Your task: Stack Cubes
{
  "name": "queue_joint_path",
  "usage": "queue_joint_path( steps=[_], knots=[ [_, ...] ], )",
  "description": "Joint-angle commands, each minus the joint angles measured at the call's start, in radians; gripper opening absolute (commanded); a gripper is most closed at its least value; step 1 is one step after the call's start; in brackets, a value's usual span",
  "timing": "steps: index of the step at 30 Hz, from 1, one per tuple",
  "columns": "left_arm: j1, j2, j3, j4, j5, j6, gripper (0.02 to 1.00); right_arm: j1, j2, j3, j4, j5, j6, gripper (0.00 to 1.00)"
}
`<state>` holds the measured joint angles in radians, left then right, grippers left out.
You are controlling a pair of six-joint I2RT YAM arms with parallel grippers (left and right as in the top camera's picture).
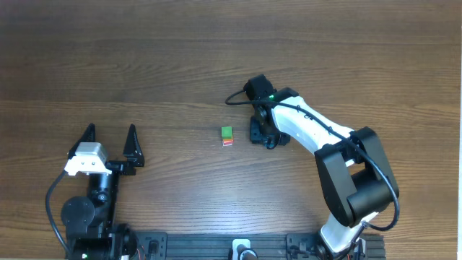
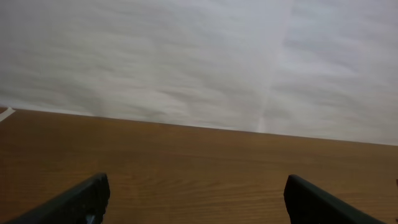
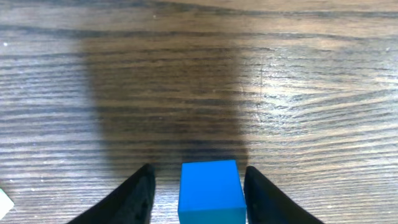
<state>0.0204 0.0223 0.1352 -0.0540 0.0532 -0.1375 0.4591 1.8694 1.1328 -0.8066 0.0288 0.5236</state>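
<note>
1. The left arm (image 1: 92, 206) is sitting folded close to its base at the near edge of the table (image 1: 144, 58), its forearm pointing away from the base.
2. The left gripper (image 1: 111, 128) is hanging just beyond that arm with its two fingers spread wide and nothing between them. In the left wrist view both fingertips are standing well apart over bare wood.
3. The right arm (image 1: 339, 155) is reaching from its base up and across toward the middle of the table, with its wrist turned downward.
4. The right gripper (image 3: 199, 171) is pointing down at the tabletop. Its jaws are standing parted on either side of the blue cube (image 3: 211, 193), with a clear gap showing along one side of the cube and a much narrower one along the other, so the fingers are straddling it rather than pressing on it.
5. The blue cube is lying between those fingers, just beside the stack.
6. The stack is standing at the table's middle, apart from both grippers: the green cube (image 1: 227, 131) is sitting on top of an orange cube, with a red one showing below.
7. Count: four cubes are showing (one blue, one green, one orange, one red), together with two arms and two grippers.
8. A pale wall (image 2: 186, 56) is rising beyond the table's far edge in the left wrist view.
</note>
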Motion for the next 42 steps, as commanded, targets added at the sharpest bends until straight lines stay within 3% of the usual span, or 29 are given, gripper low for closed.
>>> queue_joint_path(
  steps=[1,11,18,30,42],
  knots=[
    [0.006,-0.009,-0.008,0.006,0.008,0.017,0.906,-0.008,0.011,-0.004,0.001,-0.010,0.006,0.426],
    [0.006,-0.009,-0.008,0.006,0.008,0.017,0.906,-0.008,0.011,-0.004,-0.005,-0.009,-0.015,0.391],
    [0.006,-0.009,-0.008,0.006,0.008,0.017,0.906,-0.008,0.011,-0.004,-0.004,-0.009,-0.017,0.281],
    [0.006,-0.009,-0.008,0.006,0.008,0.017,0.906,-0.008,-0.010,0.006,-0.011,-0.014,-0.016,0.194],
    [0.006,-0.009,-0.008,0.006,0.008,0.017,0.906,0.047,-0.163,0.298,-0.288,0.032,-0.017,0.165]
  ],
)
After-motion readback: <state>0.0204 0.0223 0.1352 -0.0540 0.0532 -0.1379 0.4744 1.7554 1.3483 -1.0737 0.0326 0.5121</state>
